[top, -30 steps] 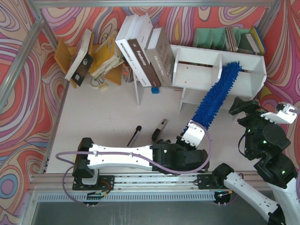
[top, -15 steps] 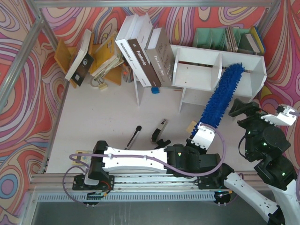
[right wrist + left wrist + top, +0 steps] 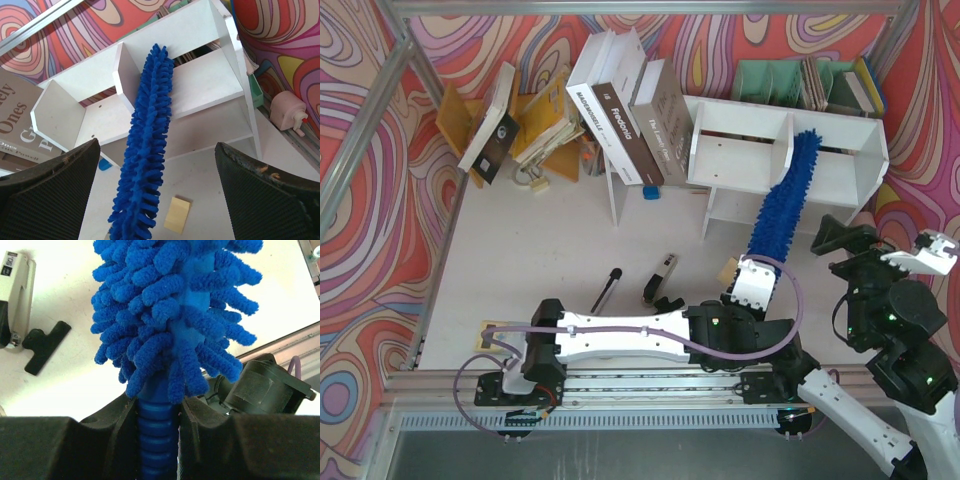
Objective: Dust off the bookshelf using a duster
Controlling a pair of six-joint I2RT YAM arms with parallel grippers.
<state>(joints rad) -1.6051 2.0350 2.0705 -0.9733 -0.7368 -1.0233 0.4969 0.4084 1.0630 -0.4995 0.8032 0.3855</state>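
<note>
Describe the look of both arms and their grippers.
The left arm has white shells between black joints, with a lilac cable looping along it. The right arm is likewise white and black. Its finger pads are black and finely textured.

The white two-tier bookshelf sits far right; the shaggy bright blue duster slants up across it, tip in the upper tier just right of the central divider
</note>
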